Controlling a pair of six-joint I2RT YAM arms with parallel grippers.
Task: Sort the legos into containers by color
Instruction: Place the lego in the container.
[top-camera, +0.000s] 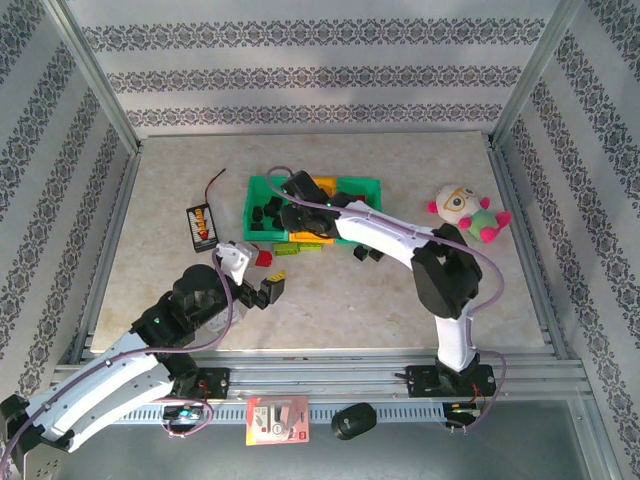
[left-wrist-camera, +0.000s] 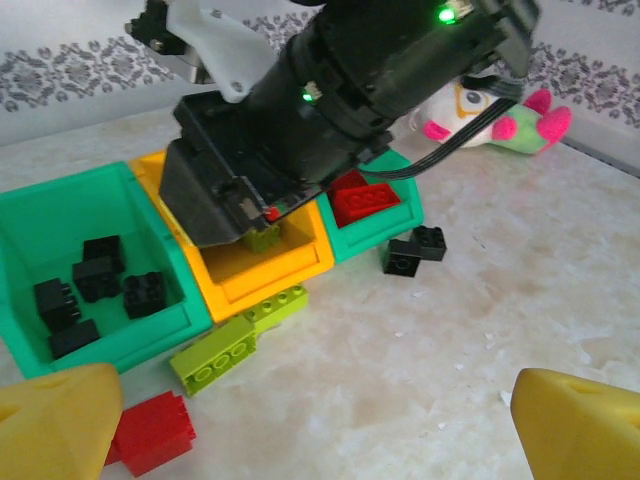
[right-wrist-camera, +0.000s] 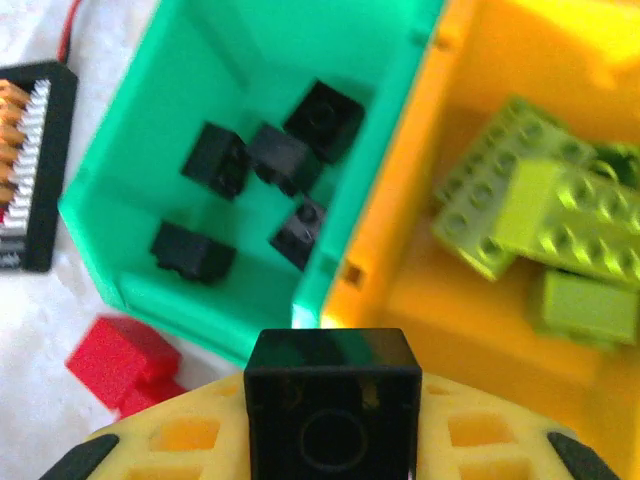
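Note:
My right gripper (right-wrist-camera: 333, 425) is shut on a black lego (right-wrist-camera: 333, 395). It hangs above the wall between the left teal container (right-wrist-camera: 150, 200) and the orange container (right-wrist-camera: 440, 330). Several black legos (right-wrist-camera: 285, 155) lie in that teal container, and lime legos (right-wrist-camera: 530, 210) lie in the orange one. The other teal container (left-wrist-camera: 385, 225) holds a red lego (left-wrist-camera: 365, 200). On the table lie two lime legos (left-wrist-camera: 235, 335), a red lego (left-wrist-camera: 150, 430) and two black legos (left-wrist-camera: 415, 250). My left gripper (left-wrist-camera: 320, 440) stands open high over the table in front of the containers (top-camera: 250, 205).
A black battery holder (top-camera: 201, 225) with wires lies left of the containers. A plush toy (top-camera: 465, 210) sits at the right. The right arm (top-camera: 390, 240) stretches across the table's middle to the containers. The metal frame rail (top-camera: 320, 360) runs along the near edge.

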